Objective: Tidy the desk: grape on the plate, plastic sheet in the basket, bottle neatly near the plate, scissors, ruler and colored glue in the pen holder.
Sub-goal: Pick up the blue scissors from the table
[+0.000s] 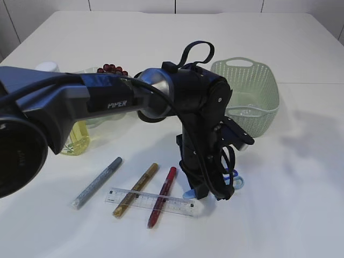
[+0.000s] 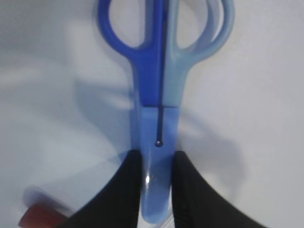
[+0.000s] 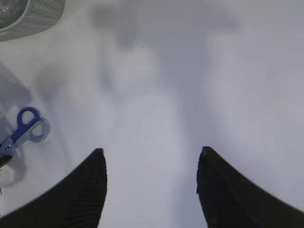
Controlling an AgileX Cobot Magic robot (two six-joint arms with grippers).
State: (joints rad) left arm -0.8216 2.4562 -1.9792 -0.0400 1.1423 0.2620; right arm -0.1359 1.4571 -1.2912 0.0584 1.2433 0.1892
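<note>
Left arm reaches in from the left edge of the exterior view, its forearm running level above the surface (image 1: 301, 48), then bends sharply at the wrist so the last links point straight down. Its left claw (image 2: 156, 190) sits low at the surface, clenched on the scissors (image 2: 159, 95): in the left wrist view both black fingers (image 2: 126, 194) press the sides of the light-blue blade cover, handles pointing away from the wrist camera. Scissors lie flat, handle loops just visible beside the claw in the exterior view.

Right claw (image 3: 151, 190) hangs released over bare surface, jaws wide apart, nothing between them. Scissors appear at the left edge of its view, well apart from it.

Ruler (image 1: 156, 201) lies flat in front of the left arm, its right end near the claw. Red glue pen (image 1: 163, 196) and gold glue pen (image 1: 135, 189) lie across the ruler; silver glue pen (image 1: 97, 183) lies to their left, apart from it.

Green basket (image 1: 252, 97) stands behind the arm to the right. Grape (image 1: 111, 69) bunch and yellow bottle (image 1: 75, 141) sit behind the forearm, partly hidden. Plate and pen holder cannot be made out.
</note>
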